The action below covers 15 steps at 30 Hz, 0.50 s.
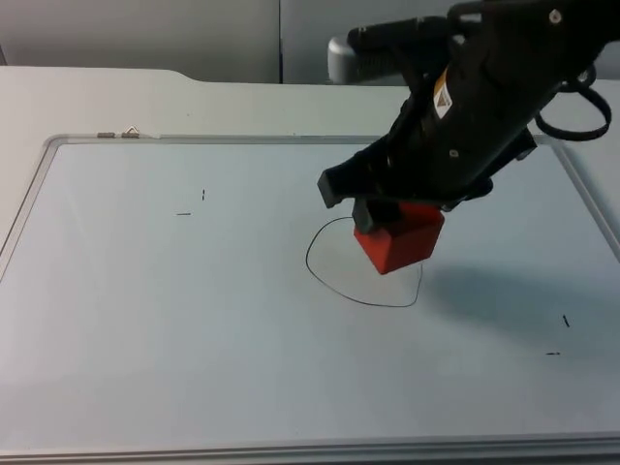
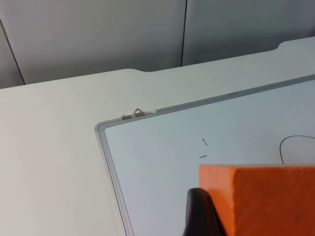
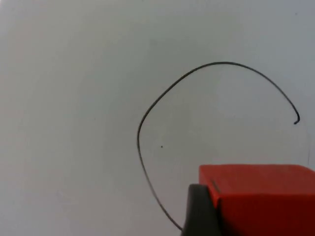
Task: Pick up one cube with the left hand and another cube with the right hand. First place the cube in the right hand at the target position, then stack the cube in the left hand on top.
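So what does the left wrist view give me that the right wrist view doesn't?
Left wrist view alone: the orange cube held in the left hand, the whiteboard's frame corner with its small clip, two short pen marks, the white table and the grey partition wall.

Right wrist view alone: the red cube held in the right hand, over the drawn target ring's edge, most of that ring visible.

Both: a cube in its hand, the whiteboard surface and some of the ring's line.

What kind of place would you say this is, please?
Probably a robot lab bench: a whiteboard with a pen-drawn target outline on a white table, against a grey partition wall.
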Motion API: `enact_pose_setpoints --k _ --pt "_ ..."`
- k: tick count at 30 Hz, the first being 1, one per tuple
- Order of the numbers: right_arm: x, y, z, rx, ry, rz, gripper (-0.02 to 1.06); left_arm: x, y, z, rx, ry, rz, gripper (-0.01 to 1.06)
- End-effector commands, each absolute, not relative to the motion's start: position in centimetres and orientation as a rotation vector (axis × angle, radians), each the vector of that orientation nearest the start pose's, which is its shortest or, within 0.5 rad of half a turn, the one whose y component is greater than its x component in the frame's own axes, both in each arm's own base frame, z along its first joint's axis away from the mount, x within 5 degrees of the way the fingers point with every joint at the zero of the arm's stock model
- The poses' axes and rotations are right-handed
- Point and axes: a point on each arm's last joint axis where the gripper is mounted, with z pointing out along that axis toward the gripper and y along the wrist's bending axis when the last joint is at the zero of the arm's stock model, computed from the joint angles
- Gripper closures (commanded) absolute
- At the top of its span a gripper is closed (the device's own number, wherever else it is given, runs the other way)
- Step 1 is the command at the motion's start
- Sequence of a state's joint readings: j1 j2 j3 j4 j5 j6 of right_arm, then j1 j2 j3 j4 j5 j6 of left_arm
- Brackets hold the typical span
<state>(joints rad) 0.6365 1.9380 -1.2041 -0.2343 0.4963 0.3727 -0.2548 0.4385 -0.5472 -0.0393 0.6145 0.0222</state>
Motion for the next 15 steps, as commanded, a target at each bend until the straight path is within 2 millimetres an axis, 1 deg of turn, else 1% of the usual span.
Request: enact_pose_setpoints --k 1,4,6,10,12,15 --pt "32.3 22.6 15.1 -0.602 2.614 0.109 1.05 8.1 -2.4 31.2 0.257 1.956 -0.207 1.04" --pt "32.6 22.9 13.9 -0.606 2.613 0.123 1.05 8.1 -2.4 31.2 0.257 1.956 -0.207 1.04" --pt "32.7 23.0 13.7 -0.606 2.608 0.129 1.05 8.1 -2.4 31.2 0.257 1.956 -0.207 1.04" --pt "32.9 23.3 12.5 -0.614 2.599 0.142 1.05 8.1 -2.4 31.2 0.257 1.956 -0.207 1.04" --pt "33.0 23.3 12.3 -0.615 2.599 0.144 1.05 8.1 -2.4 31.2 0.257 1.956 -0.207 1.04" --pt "33.1 23.4 11.2 -0.633 2.608 0.133 1.05 8.1 -2.4 31.2 0.257 1.956 -0.207 1.04"
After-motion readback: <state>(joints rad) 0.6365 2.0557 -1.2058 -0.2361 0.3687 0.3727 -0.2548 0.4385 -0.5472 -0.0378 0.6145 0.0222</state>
